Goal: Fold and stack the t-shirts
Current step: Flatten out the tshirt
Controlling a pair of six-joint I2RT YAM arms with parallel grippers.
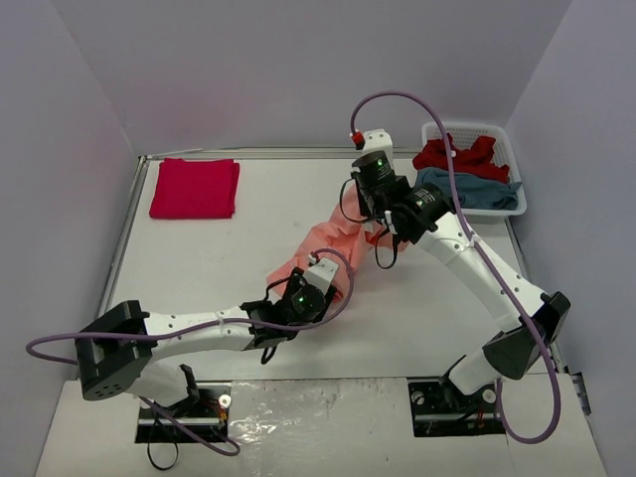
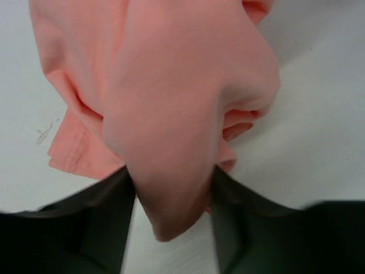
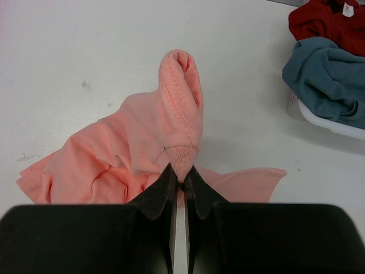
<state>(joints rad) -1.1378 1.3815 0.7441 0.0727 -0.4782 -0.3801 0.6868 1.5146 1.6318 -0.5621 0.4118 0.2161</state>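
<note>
Salmon-orange soft cloth t-shirt (image 3: pixel 114 154), pinched by a rolled hem in the fully closed right gripper (image 3: pixel 178 171). Bulges too between the left gripper's (image 2: pixel 171 188) parted fingers, hold unclear. Lies bunched mid white table (image 1: pixel 199 268), long axis near-left to far-right, under both inward-bent arms.

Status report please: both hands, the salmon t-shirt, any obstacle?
Right hand shut on salmon t-shirt, at rolled edge. Left hand astride a thick fold, grip unclear. Folded red t-shirt lies far left, apart; nothing blocking.

White table (image 1: pixel 199 268), pale lavender walls (image 1: pixel 298 70)
</note>
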